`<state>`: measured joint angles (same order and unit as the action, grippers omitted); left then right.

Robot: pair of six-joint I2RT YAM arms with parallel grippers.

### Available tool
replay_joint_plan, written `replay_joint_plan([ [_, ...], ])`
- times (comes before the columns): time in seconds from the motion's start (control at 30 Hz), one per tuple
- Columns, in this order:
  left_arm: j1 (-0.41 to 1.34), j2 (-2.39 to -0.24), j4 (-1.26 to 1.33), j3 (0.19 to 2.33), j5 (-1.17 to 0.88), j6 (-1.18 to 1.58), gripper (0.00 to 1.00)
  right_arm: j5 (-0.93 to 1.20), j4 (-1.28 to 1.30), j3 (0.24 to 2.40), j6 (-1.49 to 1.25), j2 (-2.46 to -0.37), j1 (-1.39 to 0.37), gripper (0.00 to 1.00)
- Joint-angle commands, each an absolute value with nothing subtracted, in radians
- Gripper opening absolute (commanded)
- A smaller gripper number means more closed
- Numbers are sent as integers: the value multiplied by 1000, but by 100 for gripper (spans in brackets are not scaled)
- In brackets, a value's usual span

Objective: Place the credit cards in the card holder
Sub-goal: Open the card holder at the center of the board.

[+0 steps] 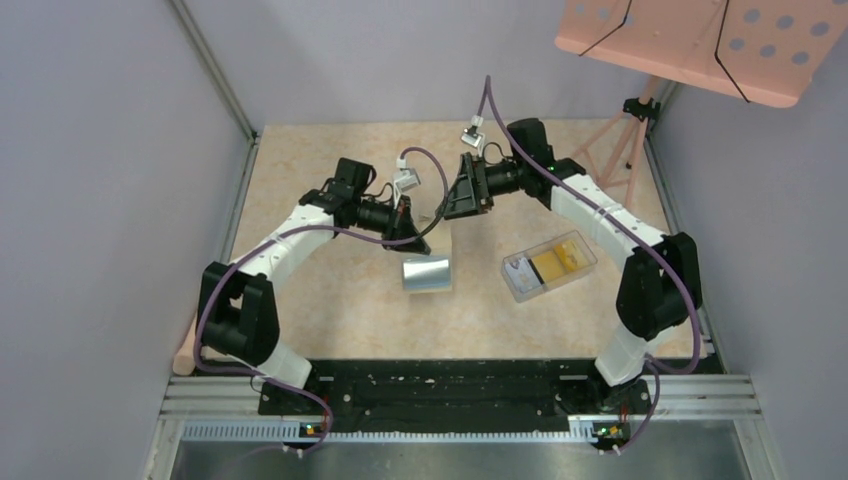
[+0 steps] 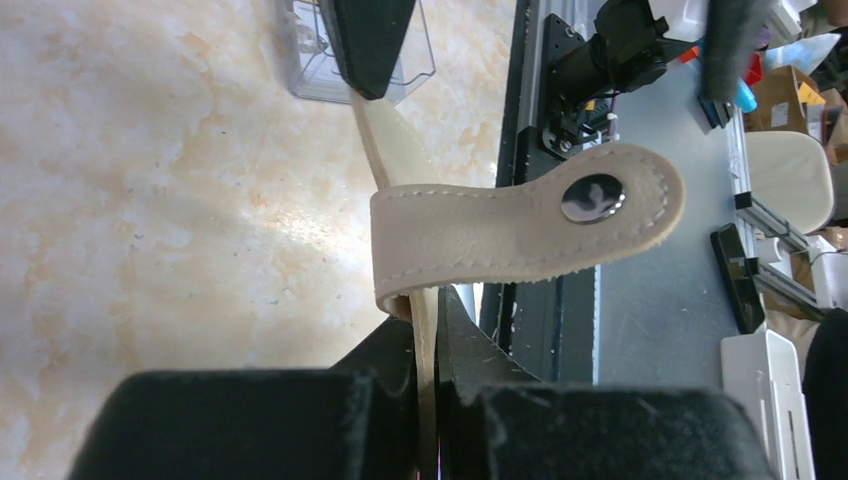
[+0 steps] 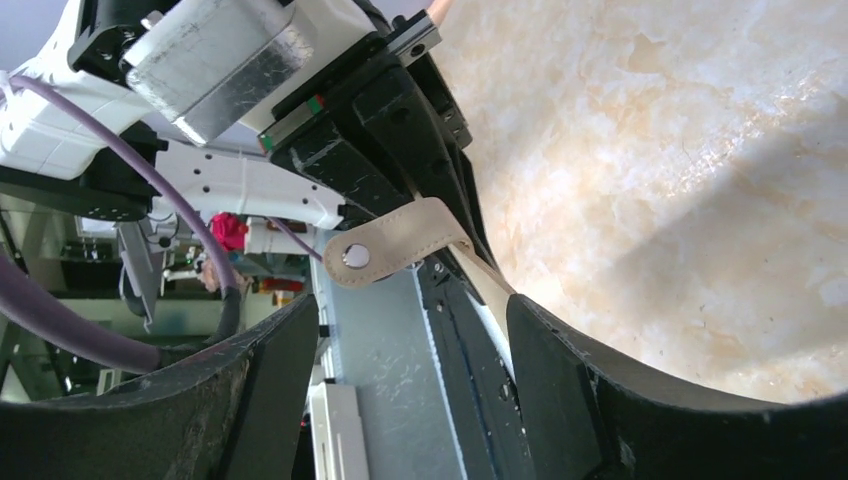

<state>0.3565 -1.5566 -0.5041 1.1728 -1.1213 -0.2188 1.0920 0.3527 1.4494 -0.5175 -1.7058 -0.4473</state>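
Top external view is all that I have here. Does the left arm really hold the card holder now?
Observer: Yes. In the left wrist view, the left gripper has its jaws shut on the thin edge of the card holder.
Operator: And the right gripper, does it grip too?
Observer: No. The right wrist view shows the right gripper with its jaws wide apart, gripping nothing.
Operator: Is the holder fastened shut?
Observer: No. Its strap sticks out free to one side, and the metal snap on it is bare and unfastened.
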Motion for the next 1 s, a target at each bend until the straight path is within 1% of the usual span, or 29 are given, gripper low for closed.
replay_joint_plan([
  [0.0, 359, -1491, -539, 1197, -1197, -238, 0, 1048, 382, 1430, -448, -1648, -444, 69],
  [0.17, 360, -1476, -545, 1193, -1218, -227, 0, 980, 480, 1432, -372, -1636, -444, 70],
  [0.37, 359, -1461, -537, 1191, -1222, -219, 0, 1014, 502, 1432, -351, -1644, -480, 70],
  [0.43, 359, -1464, -532, 1194, -1225, -214, 0, 1036, 485, 1433, -362, -1654, -514, 69],
  [0.47, 358, -1465, -530, 1195, -1226, -210, 0, 1044, 471, 1432, -371, -1659, -530, 66],
  [0.53, 360, -1466, -528, 1198, -1227, -202, 0, 1051, 429, 1423, -399, -1668, -555, 59],
  [0.57, 360, -1466, -524, 1199, -1225, -200, 0, 1055, 399, 1412, -420, -1671, -561, 51],
  [0.63, 359, -1464, -518, 1200, -1219, -195, 0, 1071, 327, 1385, -472, -1670, -563, 31],
  [0.7, 360, -1458, -517, 1201, -1196, -191, 0, 1069, 297, 1379, -495, -1670, -563, 6],
  [0.73, 360, -1451, -517, 1202, -1176, -191, 0, 1062, 295, 1386, -497, -1671, -563, 0],
  [0.77, 360, -1444, -514, 1202, -1138, -186, 3, 1058, 297, 1394, -499, -1673, -561, 0],
  [0.8, 359, -1431, -506, 1199, -1088, -175, 14, 1054, 298, 1408, -501, -1675, -558, 0],
  [0.83, 360, -1412, -495, 1195, -1027, -164, 23, 1051, 298, 1415, -504, -1676, -553, 0],
  [0.87, 359, -1392, -479, 1188, -953, -156, 34, 1045, 299, 1424, -506, -1677, -551, 0],
  [0.97, 359, -1300, -401, 1140, -661, -119, 69, 1024, 305, 1443, -508, -1670, -538, 0],
])
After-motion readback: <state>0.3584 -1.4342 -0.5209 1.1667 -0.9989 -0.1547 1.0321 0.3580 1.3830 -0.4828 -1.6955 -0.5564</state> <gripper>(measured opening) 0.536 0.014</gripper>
